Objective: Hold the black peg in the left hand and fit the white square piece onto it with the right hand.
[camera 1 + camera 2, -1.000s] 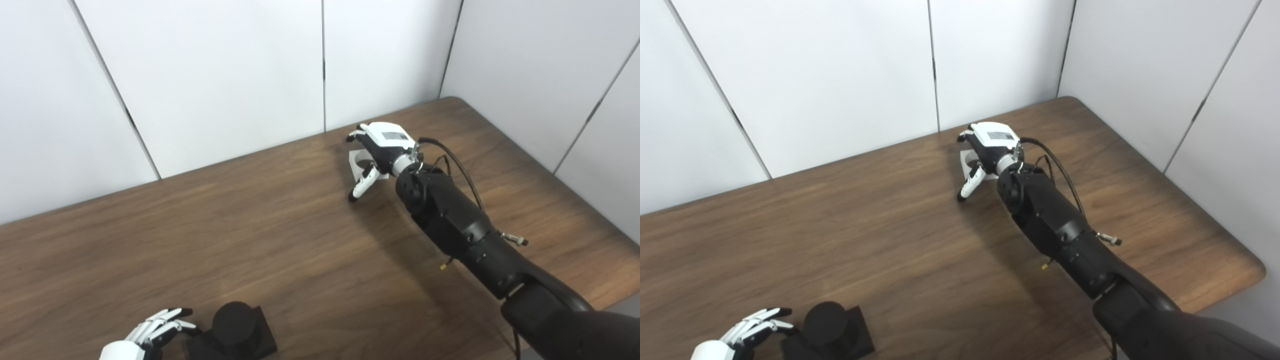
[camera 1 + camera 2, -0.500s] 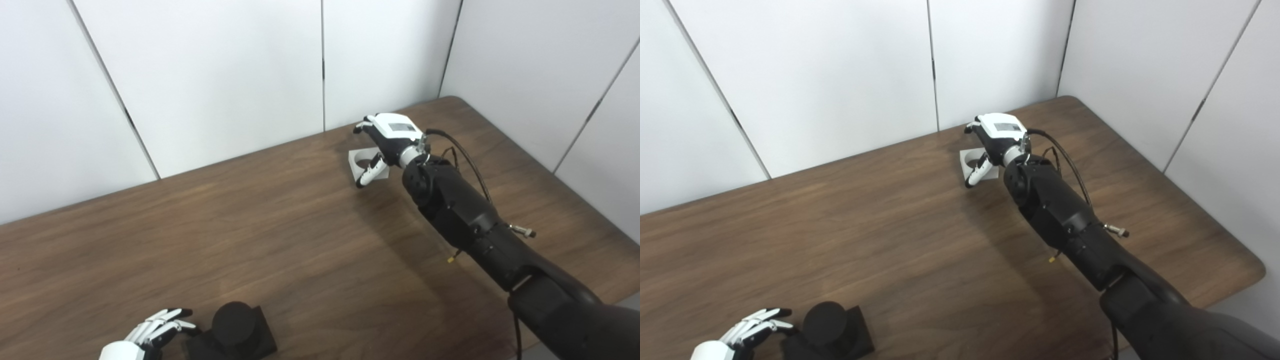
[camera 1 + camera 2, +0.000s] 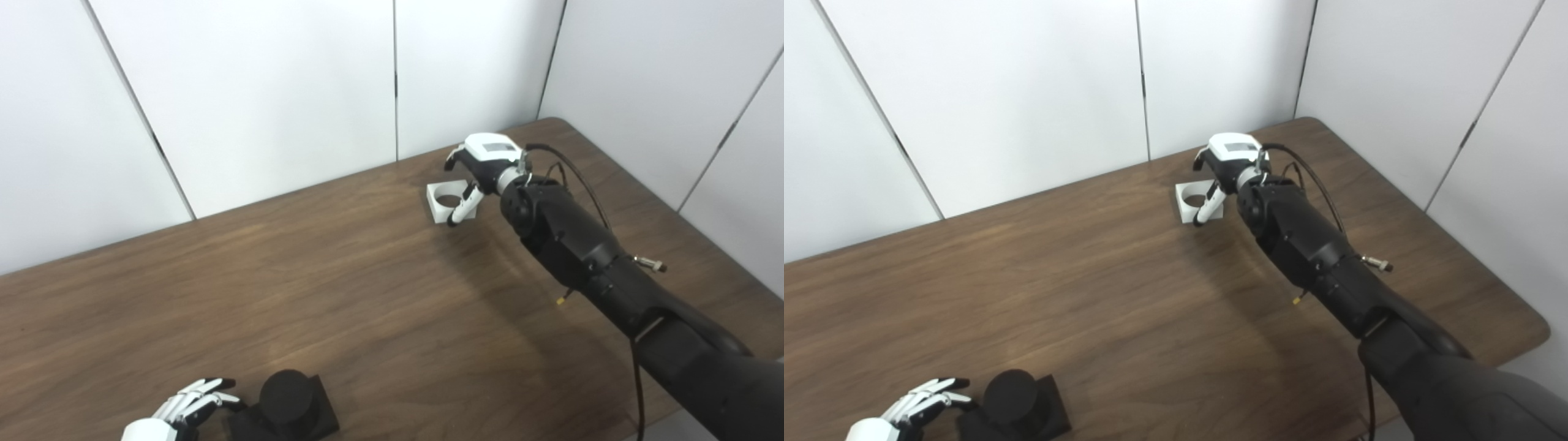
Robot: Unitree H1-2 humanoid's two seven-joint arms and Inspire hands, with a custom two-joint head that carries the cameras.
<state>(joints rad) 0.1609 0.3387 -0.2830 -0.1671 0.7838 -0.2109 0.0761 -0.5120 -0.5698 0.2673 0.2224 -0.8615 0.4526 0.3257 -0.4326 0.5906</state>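
Table: dark brown wood-grain tabletop, matt, with a rounded far-right corner; plain white wall panels with thin dark seams behind and to the right.
Black peg: short matt black cylinder on a flat square black base, upright at the near left edge of the table; flat round top, dull finish.
Left hand: white-shelled hand with black fingertips, low at the near left, just beside the black peg's base on its left. Fingers loosely spread and pointing right toward the base; whether they touch it cannot be told. It grips nothing.
White square piece: small white block, square in outline, with a wide round hole through its middle; smooth, plastic-looking. It lies flat on the table at the far right, well apart from the black peg.
Right hand: white back plate, black palm and white fingers tipped black, on a glossy black arm with loose black cables at the wrist. It hangs over the right edge of the white square piece. Fingers are parted and curled downward, one finger reaching down at the piece's near-right corner. No closed hold is visible; the piece sits on the wood.
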